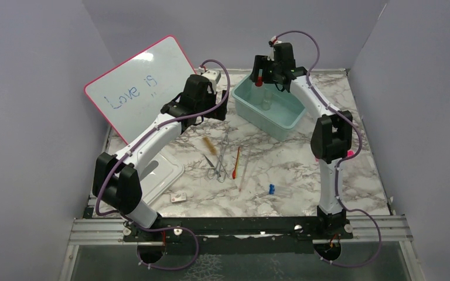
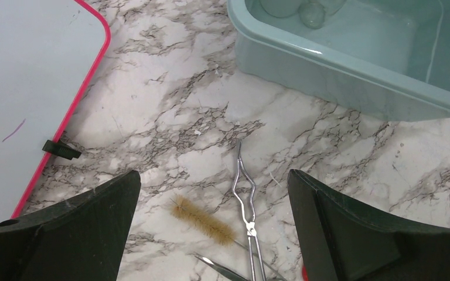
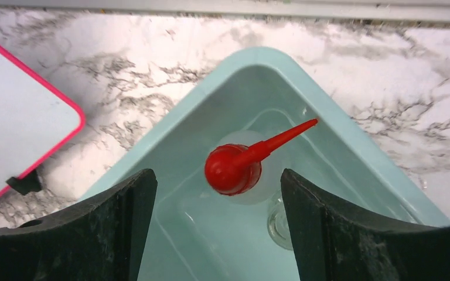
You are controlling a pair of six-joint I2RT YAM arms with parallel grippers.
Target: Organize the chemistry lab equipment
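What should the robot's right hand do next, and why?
Probably lift the right hand straight up, out of the teal bin. Its fingers stand wide apart, with a gap on each side of the squeeze bottle, and the bottle stands inside the bin, so it looks set down. The brush and forceps lie on the table under the open left hand.

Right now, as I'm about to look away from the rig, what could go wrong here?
The bottle sits between the right hand's open fingers in the bin; a skewed retreat could clip its nozzle and tip it onto the glass piece beside it. The left hand is open above the brush and forceps, which lie close; closing there might catch both.
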